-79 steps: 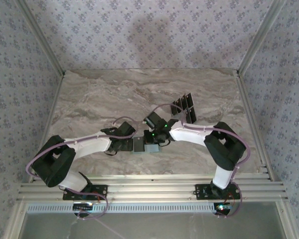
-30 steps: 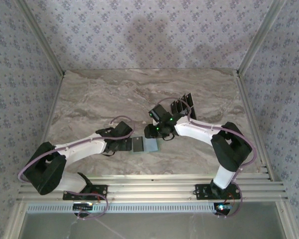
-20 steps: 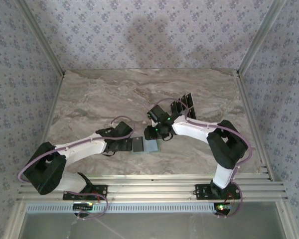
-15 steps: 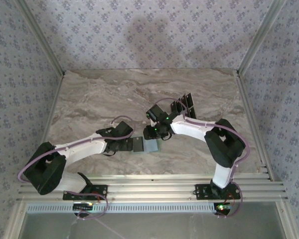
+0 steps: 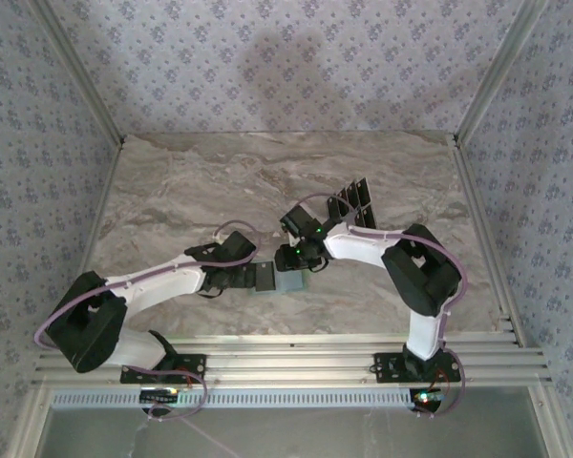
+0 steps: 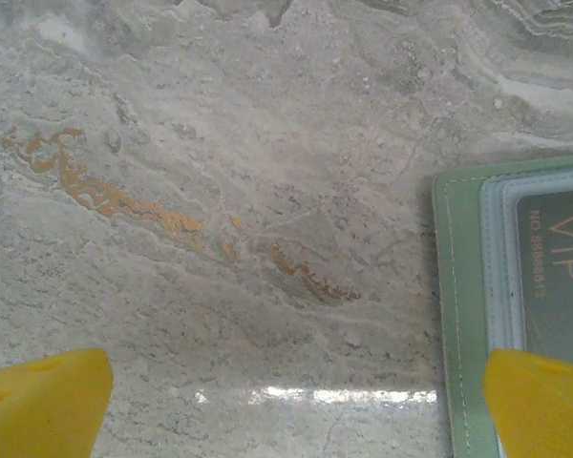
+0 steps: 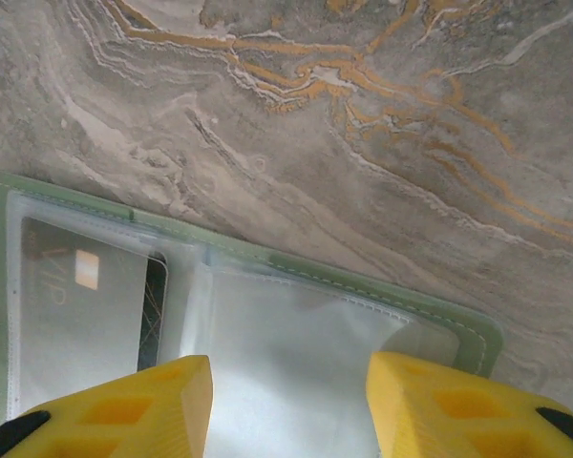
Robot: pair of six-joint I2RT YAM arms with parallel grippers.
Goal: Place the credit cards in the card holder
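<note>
The marbled counter (image 5: 172, 191) carries the card holder (image 5: 289, 282) opened flat near its middle: a sage-green stitched rim around clear plastic pockets, one holding a dark card (image 6: 563, 277) printed VIP. The other credit cards (image 5: 353, 202) lie fanned near it, farther back on the right. Both pincers are spread, the right pincer (image 7: 286, 410) over a clear pocket and the left pincer (image 6: 286, 410) at the holder's edge.

Table (image 6: 220, 191) was marble-look stone, polished smooth, with a glare stripe on it. Card holder (image 6: 456, 305) had a matt green leather-like skin with a stitched edge. Its sleeves (image 7: 296, 353) were clear plastic, glossy and slightly milky. The card (image 6: 563, 277) inside looked like smooth dark plastic, printed. Pads (image 7: 439, 410) on the right gripper (image 7: 288, 405) were matt yellow plastic, faceted. Rails (image 5: 286, 364) were ribbed bare metal.
</note>
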